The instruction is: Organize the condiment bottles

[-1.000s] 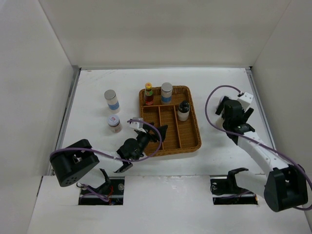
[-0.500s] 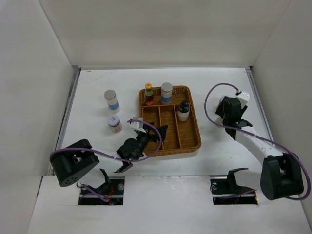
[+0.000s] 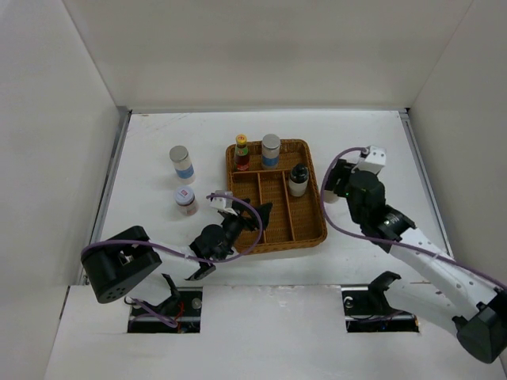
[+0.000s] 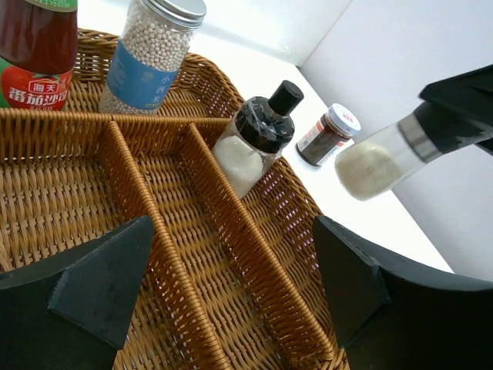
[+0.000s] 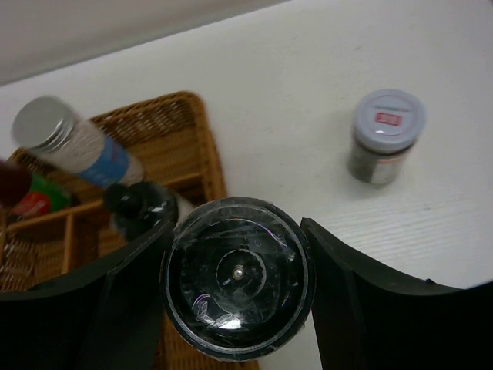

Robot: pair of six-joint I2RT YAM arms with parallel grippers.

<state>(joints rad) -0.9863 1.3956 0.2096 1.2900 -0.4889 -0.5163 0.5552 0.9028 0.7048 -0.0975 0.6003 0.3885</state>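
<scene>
Nearest, the left hand (image 4: 235, 243) hangs released over the tray's (image 3: 305, 222) near-left corner. Just right of the tray, the right hand (image 5: 237, 231) grasps a tilted clear glass shaker (image 4: 370, 163), silver-collared and holding pale grains. A dark, white-lidded jar (image 5: 383, 135) stands on the worktop (image 3: 158, 237) nearby. Farther back in the tray are a black-capped bottle (image 4: 258, 139), a red sauce bottle (image 3: 242, 152) and a blue-banded jar (image 3: 271, 150).

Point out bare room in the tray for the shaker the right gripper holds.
Free for the shaker in the wicker tray: the middle long compartment, bare between its dividers, and the right one nearer than the black-capped bottle. Crowded: the back compartment holds the red sauce bottle and blue-banded jar; the left gripper hangs over the left side.
</scene>
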